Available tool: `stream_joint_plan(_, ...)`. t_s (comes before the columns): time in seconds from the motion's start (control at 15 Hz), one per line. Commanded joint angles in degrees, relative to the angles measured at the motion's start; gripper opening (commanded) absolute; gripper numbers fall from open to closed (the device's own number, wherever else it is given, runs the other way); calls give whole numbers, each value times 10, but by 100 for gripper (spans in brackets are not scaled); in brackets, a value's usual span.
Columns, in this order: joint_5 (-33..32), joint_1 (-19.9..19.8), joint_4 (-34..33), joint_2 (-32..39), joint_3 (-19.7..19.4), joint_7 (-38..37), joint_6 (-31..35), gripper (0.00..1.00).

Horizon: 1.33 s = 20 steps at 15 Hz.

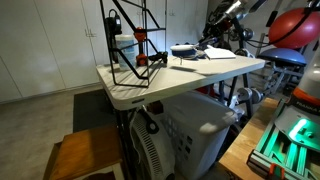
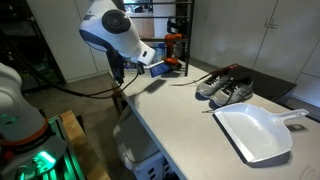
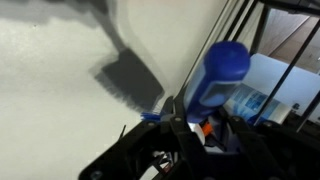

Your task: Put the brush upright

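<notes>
Between gripper [image 3: 190,130] fingertips: brush [image 3: 222,72], pinched near its lower end, blue bristle head sticking out tilted. Just beyond fingers: black wire rack [image 3: 262,28]. Blurry wrist view.

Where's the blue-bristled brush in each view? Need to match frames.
In an exterior view: the brush sits upper centre, before the black wire rack.
In an exterior view: the brush shows at upper centre, over the table; the rack stands at left.
Wrist view: brush, blue, right of centre.
Shared landmark: the rack, at right in the wrist view.
</notes>
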<state>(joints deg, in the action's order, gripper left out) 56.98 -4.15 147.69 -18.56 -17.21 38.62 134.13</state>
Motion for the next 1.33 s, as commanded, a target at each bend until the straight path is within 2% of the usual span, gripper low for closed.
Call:
stream_joint_plan(0.0, 8, -18, -14, 16, -14, 34, -104, 7)
stream_joint_plan(0.2, -8, -38, -38, 56, -19, 12, -185, 7)
stream_joint_plan(0.6, -13, -80, -103, 158, -28, 38, -321, 8)
stream_joint_plan(1.0, -10, -109, -185, 279, -15, 85, -377, 7)
stream_joint_plan(1.27, -13, -128, -232, 331, -6, 112, -413, 7)
